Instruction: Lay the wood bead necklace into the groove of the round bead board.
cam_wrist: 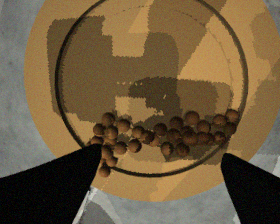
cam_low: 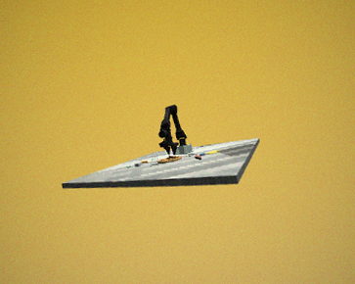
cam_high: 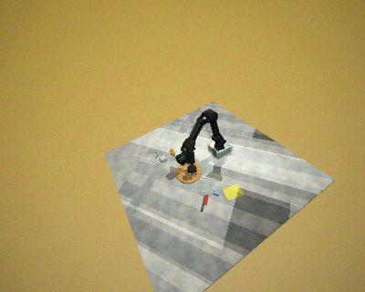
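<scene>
The round bead board [cam_wrist: 44, 47] [cam_high: 183, 177] [cam_low: 169, 159] is a tan wooden disc with a dark circular groove [cam_wrist: 60, 85], lying flat on the grey table. The wood bead necklace [cam_wrist: 163, 131] [cam_high: 192, 170] is a bunched string of brown beads. It lies on the board along the near part of the groove, with one end [cam_wrist: 103, 171] trailing over the groove toward the rim. My gripper [cam_wrist: 161, 155] [cam_high: 186, 161] hangs straight above the board. It is open and empty, with both dark fingers spread apart, the left tip right at the left end of the beads.
A yellow block [cam_high: 233, 192], a small blue cube [cam_high: 216, 192] and a red and grey tool [cam_high: 204, 202] lie to one side of the board. A small grey piece [cam_high: 162, 159] and a yellow piece [cam_high: 172, 151] lie on the other side. The arm's base [cam_high: 220, 150] stands behind.
</scene>
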Controlling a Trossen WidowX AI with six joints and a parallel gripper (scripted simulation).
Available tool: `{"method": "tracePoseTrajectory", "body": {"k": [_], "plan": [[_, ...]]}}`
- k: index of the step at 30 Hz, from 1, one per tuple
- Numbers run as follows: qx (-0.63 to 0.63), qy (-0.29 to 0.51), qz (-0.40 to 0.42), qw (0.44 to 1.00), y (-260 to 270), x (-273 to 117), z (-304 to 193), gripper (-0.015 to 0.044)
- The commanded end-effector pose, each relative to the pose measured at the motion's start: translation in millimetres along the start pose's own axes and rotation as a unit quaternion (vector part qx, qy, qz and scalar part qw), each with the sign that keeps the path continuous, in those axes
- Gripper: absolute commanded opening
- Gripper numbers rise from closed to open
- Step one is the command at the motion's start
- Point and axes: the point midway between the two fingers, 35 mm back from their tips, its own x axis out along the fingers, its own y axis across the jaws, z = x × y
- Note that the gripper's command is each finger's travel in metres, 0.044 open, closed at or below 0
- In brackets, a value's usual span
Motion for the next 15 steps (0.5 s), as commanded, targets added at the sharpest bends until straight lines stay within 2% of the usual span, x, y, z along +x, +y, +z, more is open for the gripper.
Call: {"method": "tracePoseTrajectory", "body": {"k": [1, 8, 15], "plan": [[-0.434, -0.005, 0.001, 0.901, 17.3, -11.3, -2.3, 0.0380], [-0.599, -0.005, 0.000, 0.801, 22.5, -14.3, -4.5, 0.0380], [-0.741, -0.005, -0.001, 0.672, 27.7, -17.4, -6.9, 0.0380]]}}
